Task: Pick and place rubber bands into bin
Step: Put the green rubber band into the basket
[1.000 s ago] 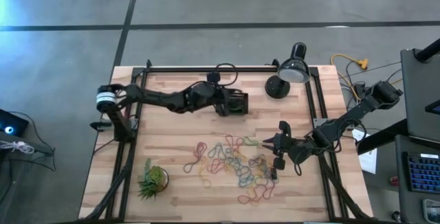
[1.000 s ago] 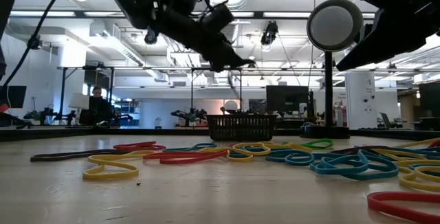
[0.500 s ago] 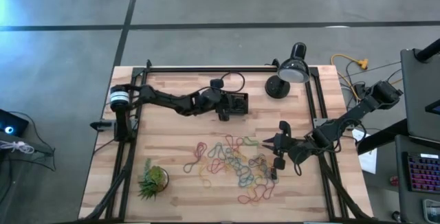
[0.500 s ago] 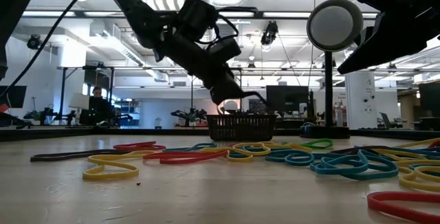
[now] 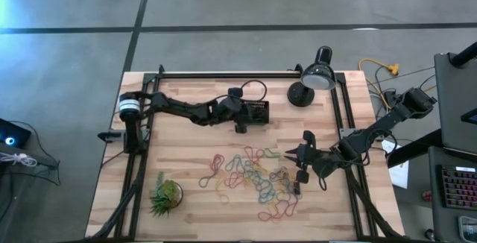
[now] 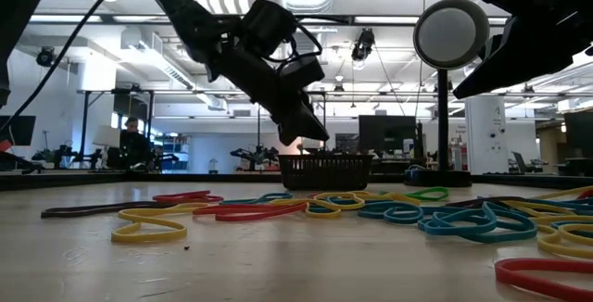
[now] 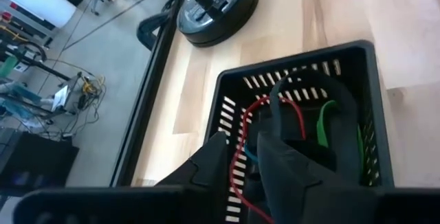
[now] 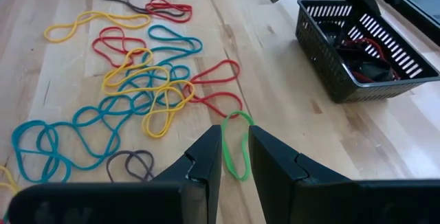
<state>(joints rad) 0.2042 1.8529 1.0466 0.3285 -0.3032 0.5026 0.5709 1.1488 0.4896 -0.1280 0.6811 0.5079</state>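
The left gripper (image 7: 244,159), fingers narrowly parted, is positioned over the slotted black bin (image 7: 357,66); thin red and green rubber bands (image 7: 323,124) are seen beneath it. The right gripper (image 8: 234,157), narrowly parted and empty, is held above floppy loops on the wooden tabletop (image 8: 289,107).

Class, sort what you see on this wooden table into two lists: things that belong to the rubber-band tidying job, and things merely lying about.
Belong to the job:
- thin coloured rubber bands scattered on the table
- small black slotted plastic bin, some bands already inside
- left hand over the bin
- right hand by a green band

Lying about:
- black round-based desk lamp
- spiky green plant
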